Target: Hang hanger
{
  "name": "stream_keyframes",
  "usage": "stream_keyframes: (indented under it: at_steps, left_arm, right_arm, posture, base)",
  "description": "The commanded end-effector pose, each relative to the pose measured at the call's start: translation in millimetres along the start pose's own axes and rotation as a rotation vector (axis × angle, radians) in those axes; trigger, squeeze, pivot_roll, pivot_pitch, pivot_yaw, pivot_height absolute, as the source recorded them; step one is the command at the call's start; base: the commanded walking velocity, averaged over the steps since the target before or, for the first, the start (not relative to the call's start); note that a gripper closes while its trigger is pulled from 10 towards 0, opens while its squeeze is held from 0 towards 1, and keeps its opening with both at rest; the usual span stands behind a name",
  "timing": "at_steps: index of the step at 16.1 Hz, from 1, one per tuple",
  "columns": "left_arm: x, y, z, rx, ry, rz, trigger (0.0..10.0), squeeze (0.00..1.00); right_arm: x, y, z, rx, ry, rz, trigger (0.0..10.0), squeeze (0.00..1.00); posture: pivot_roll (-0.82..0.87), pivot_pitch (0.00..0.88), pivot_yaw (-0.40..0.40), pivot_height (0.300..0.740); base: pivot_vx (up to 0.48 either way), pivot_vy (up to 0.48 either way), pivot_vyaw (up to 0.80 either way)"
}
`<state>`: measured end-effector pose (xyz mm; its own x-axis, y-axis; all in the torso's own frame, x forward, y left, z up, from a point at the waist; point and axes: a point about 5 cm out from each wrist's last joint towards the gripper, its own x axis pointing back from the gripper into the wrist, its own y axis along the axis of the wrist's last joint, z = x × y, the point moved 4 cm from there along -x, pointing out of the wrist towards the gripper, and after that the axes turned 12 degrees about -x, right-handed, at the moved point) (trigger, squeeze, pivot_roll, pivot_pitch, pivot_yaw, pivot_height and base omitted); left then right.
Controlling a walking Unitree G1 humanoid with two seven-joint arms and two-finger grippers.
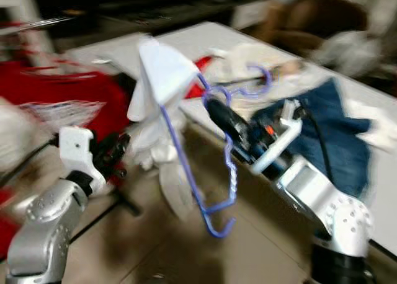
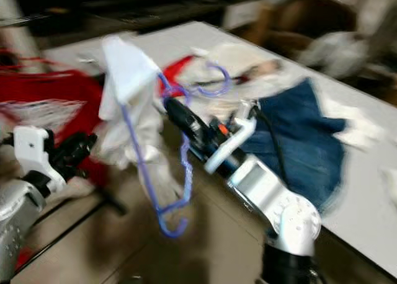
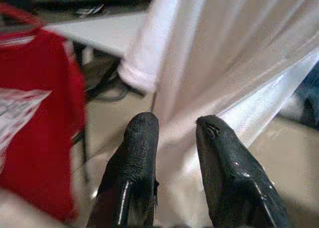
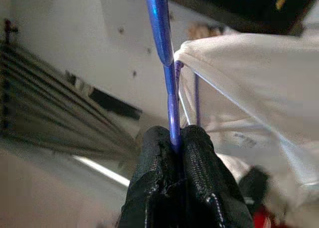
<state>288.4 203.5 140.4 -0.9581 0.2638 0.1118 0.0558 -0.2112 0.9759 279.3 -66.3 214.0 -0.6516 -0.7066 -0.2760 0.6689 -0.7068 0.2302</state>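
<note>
- Spreading across the white table [image 1: 205, 39], a blue garment [image 1: 335, 135] and other laundry lie loose, with a red garment [image 1: 62, 98] hanging to the robot's left.
- The white garment [image 1: 162, 73] drapes over the purple hanger [image 1: 231, 166], carried in the air between table and floor; hanging remains undone, I judge.
- The hanger's long axis runs steeply downward, hook toward the table.
- The right gripper [image 4: 175, 143] is clenched on its wire.
- The left gripper [image 3: 177, 133], parted and empty, sits near the cloth.

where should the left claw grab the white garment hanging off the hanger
Probably the loose lower fold of the white garment, from the robot's left: it drapes free below the blue hanger, facing the open left claw. The right claw pinches the wire.
</note>
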Motion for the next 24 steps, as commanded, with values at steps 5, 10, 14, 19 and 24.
stream_keyframes:
  at_steps: [5,10,14,19,24]
  left_arm:
    - [-0.4,-6.8,-10.1,-0.081,-0.037,0.034,10.0,0.00]
    - [6.7,-17.3,1.8,-0.127,0.042,0.073,10.0,0.00]
    - [10.4,-15.9,-3.3,-0.100,0.063,0.071,10.0,0.00]
    - [-12.5,-15.2,-17.2,-0.100,-0.002,0.055,10.0,0.00]
    - [-42.1,-11.9,-23.5,-0.114,-0.042,0.037,10.0,0.00]
  right_arm:
    - [18.9,20.8,-9.4,0.075,-0.020,-0.099,10.0,0.00]
    - [29.5,13.8,-27.5,0.397,-0.109,0.001,10.0,0.00]
    - [32.2,2.1,-50.6,0.623,-0.194,0.095,10.0,0.00]
    - [38.0,21.2,-74.1,0.820,-0.319,-0.003,10.0,0.00]
    - [28.1,46.9,-71.9,0.890,-0.343,-0.179,10.0,0.00]
  posture:
    - [0.05,0.070,-0.060,0.740]
    - [0.06,0.085,-0.056,0.740]
    - [0.09,0.099,-0.049,0.740]
    - [0.03,0.011,-0.016,0.740]
    - [-0.02,0.000,0.007,0.740]
  base:
    - [0.000,0.000,0.80]
    - [0.000,0.000,0.80]
    - [0.000,0.000,0.80]
    - [0.000,0.000,0.80]
    - [0.000,0.000,0.80]
